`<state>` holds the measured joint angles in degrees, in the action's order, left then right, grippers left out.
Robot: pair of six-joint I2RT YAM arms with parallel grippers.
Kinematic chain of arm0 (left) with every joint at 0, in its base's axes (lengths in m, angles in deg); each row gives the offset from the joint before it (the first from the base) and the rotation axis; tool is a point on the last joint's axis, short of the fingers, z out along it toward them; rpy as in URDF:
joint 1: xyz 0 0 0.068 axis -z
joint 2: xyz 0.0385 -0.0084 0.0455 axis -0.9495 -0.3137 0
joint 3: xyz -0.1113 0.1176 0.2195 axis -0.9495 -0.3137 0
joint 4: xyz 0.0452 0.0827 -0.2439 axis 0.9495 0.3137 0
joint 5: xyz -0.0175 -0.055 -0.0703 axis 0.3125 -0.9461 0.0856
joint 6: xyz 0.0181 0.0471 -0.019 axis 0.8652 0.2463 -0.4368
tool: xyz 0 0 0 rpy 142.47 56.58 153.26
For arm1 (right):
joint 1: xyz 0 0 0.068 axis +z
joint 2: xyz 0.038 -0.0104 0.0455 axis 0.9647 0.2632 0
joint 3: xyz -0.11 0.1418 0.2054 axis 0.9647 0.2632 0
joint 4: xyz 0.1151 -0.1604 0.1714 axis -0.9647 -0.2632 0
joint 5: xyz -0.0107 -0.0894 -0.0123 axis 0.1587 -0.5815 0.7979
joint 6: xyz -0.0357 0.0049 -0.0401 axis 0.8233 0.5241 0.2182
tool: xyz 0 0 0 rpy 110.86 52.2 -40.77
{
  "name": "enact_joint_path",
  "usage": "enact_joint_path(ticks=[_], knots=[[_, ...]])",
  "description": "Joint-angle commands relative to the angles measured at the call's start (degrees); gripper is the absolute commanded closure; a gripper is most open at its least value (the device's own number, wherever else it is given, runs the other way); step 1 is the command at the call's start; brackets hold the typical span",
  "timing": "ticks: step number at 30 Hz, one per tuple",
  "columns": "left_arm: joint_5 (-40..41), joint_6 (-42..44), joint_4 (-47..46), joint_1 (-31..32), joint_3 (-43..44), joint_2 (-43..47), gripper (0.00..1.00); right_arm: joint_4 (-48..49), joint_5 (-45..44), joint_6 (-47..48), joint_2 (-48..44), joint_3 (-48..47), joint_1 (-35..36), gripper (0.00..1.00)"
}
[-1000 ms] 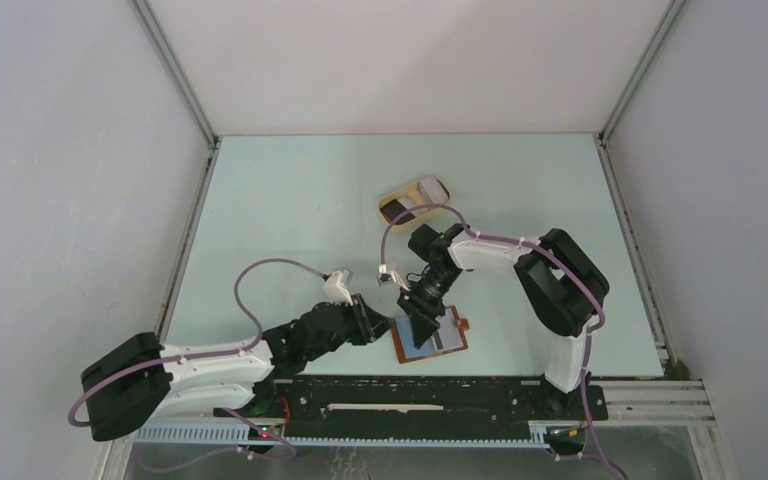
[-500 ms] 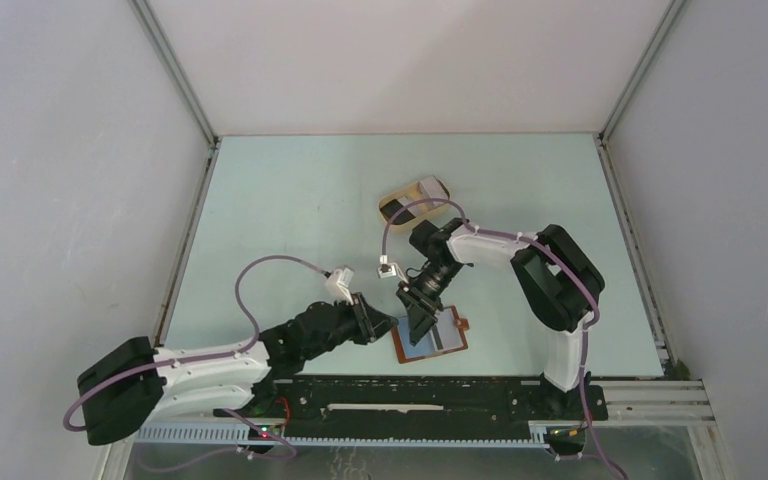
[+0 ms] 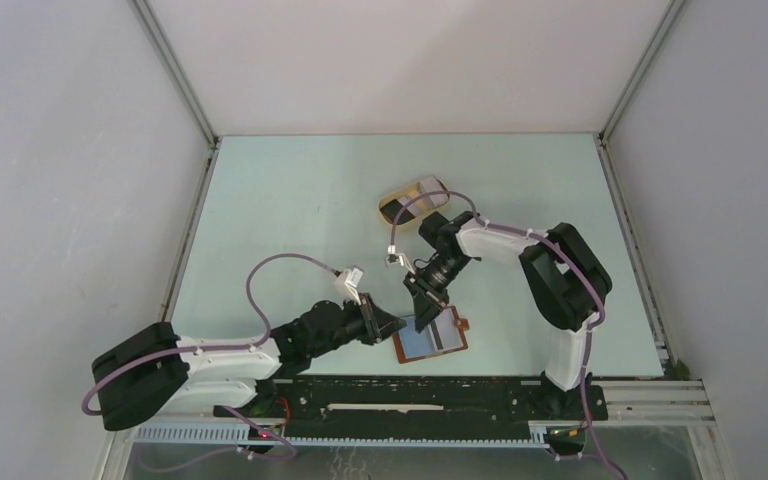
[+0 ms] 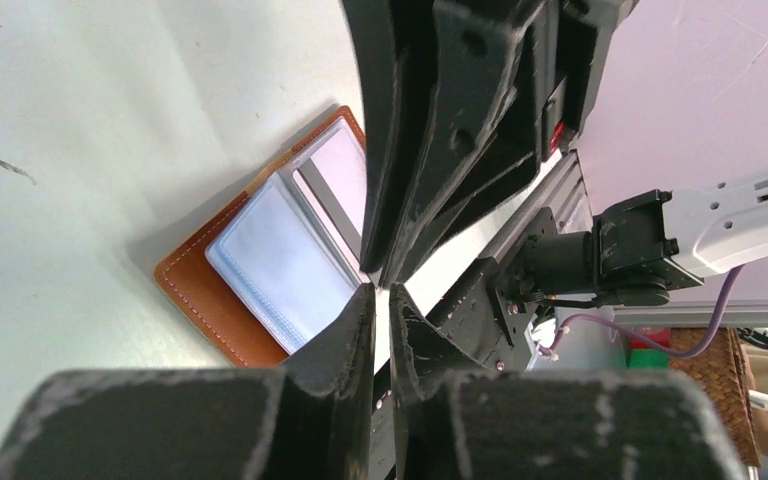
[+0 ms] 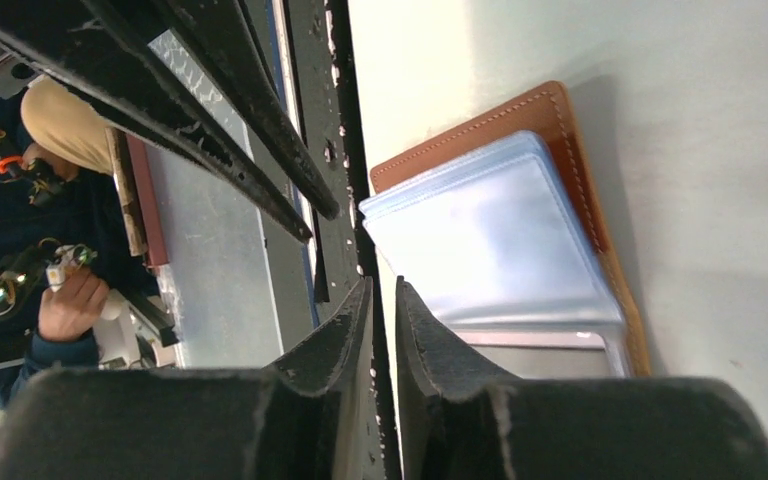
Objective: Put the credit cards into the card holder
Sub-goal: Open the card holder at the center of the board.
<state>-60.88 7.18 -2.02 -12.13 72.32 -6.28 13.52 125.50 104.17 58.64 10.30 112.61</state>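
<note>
The card holder lies open near the table's front edge, with a clear plastic sleeve and a grey card in a slot. It also shows in the left wrist view and the right wrist view. My left gripper is shut and empty at the holder's left edge, low over the table. My right gripper is shut and empty just above the holder's far edge. More credit cards, black and pale, lie in the beige tray.
The beige oval tray stands behind the right arm at mid table. The black base rail runs just in front of the holder. Side walls stand left and right.
My left gripper has moved right, closer to the holder's left edge. My right gripper has drawn back slightly from over the holder towards its far edge.
</note>
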Motion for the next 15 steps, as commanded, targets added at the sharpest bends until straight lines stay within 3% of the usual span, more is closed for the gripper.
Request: enact_joint_path(ticks=[1, 7, 15], knots=[[-0.22, 2.05, -3.27, -0.09, -0.03, -0.9, 0.87, -0.22, -1.63, 0.79, -5.18, -1.35, -2.47, 0.8], [1.13, 7.26, 0.21, -0.22, 2.28, 0.46, 0.87, -1.54, -3.87, 3.77, -11.12, -1.35, -5.69, 0.81], [10.48, 27.96, 22.28, -0.42, 15.57, 9.3, 0.89, 1.29, -12.07, 5.66, -27.8, -0.91, -10.38, 0.81]])
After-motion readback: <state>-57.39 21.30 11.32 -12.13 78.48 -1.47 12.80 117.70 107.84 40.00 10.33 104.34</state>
